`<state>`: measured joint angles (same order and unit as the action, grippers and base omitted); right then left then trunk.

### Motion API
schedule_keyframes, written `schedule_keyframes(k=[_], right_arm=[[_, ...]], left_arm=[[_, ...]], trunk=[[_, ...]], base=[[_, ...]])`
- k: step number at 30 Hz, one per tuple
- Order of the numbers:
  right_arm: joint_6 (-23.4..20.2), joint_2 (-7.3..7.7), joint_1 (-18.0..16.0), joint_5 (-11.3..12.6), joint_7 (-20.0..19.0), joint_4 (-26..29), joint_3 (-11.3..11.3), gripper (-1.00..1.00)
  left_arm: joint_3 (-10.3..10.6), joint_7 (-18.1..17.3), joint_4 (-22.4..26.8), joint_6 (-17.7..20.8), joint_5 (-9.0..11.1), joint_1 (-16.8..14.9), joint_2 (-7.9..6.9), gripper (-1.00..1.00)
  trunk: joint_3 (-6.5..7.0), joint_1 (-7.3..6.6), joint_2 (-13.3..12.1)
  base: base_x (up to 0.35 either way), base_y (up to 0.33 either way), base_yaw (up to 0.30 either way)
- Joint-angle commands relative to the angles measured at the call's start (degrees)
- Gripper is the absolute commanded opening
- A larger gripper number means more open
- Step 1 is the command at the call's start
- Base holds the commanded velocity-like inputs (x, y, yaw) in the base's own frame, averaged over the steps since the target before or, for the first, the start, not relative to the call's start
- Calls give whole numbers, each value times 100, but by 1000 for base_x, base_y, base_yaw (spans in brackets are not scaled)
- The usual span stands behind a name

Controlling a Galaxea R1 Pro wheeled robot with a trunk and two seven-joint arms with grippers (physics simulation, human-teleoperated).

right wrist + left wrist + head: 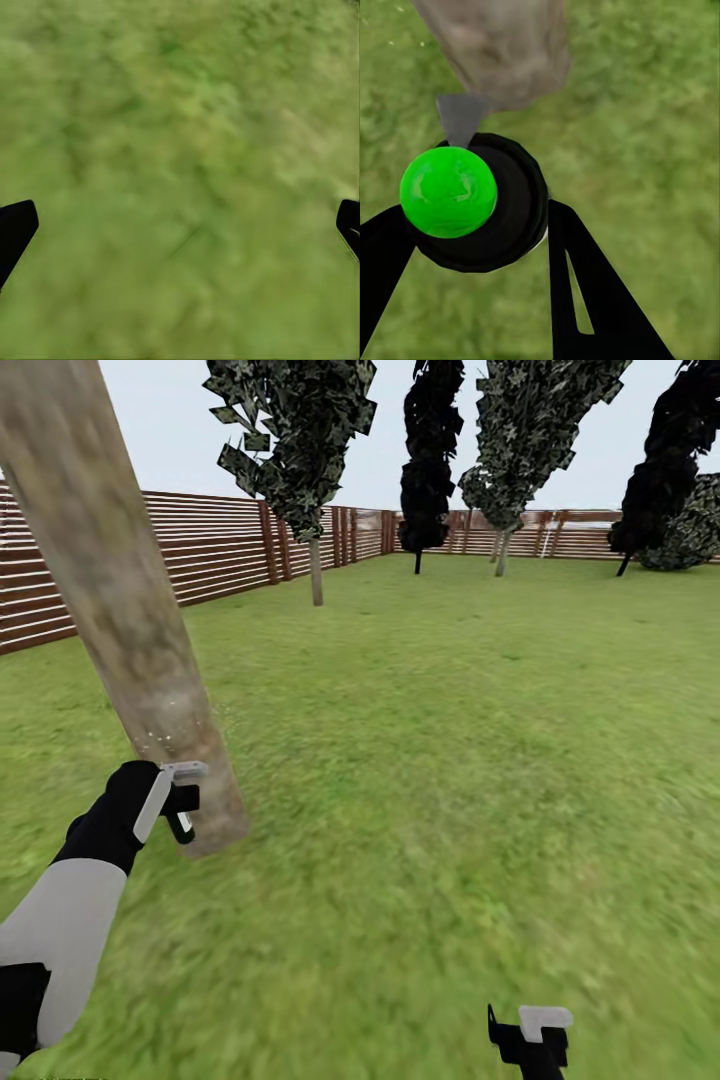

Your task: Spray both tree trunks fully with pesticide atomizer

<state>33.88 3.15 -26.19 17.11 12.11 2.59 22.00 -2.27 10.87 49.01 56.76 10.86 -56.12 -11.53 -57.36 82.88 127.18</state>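
Near tree trunk (120, 620) at left: pale pesticide (160, 738) specks low down only, coverage partial. Left gripper (178, 800) clenched on pesticide atomizer (480, 202), nozzle just beside trunk. Second tree (315, 565) by fence apparently unsprayed. Right gripper (530, 1035) released, empty over grass.

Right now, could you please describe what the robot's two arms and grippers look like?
The left arm has a pale grey forearm shell and black wrist. Its left gripper has a light grey bracket and flat black fingers, one slotted. The right gripper looks alike: black, with a grey bracket.
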Motion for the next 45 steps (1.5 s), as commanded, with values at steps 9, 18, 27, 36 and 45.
schedule_keyframes(k=[9, 18, 27, 36, 45], right_arm=[[4, 1, 0, 29, 28, 5, 50, 100], [4, 2, 0, 29, 28, 5, 50, 100], [4, 0, 0, 29, 28, 5, 50, 100], [4, 1, 0, 29, 28, 5, 50, 100], [4, -1, 0, 29, 24, 5, 50, 100]], left_arm=[[-1, 226, -5, 20, 60, -4, 11, -100], [-2, 231, -5, 20, 66, 2, 13, -100], [-117, 258, -351, -208, 102, 228, -340, -100], [-142, 257, -525, -450, 95, 408, -224, -100], [-136, 266, -927, -996, 107, 488, -201, -100]], trunk=[[-5, 1, 2], [-5, 1, 2], [-5, 1, 2], [-5, 1, 2], [-5, 1, 2]], base=[[198, -231, 203], [19, -270, 2], [65, -271, 189], [227, -209, 110], [243, -195, 180]])
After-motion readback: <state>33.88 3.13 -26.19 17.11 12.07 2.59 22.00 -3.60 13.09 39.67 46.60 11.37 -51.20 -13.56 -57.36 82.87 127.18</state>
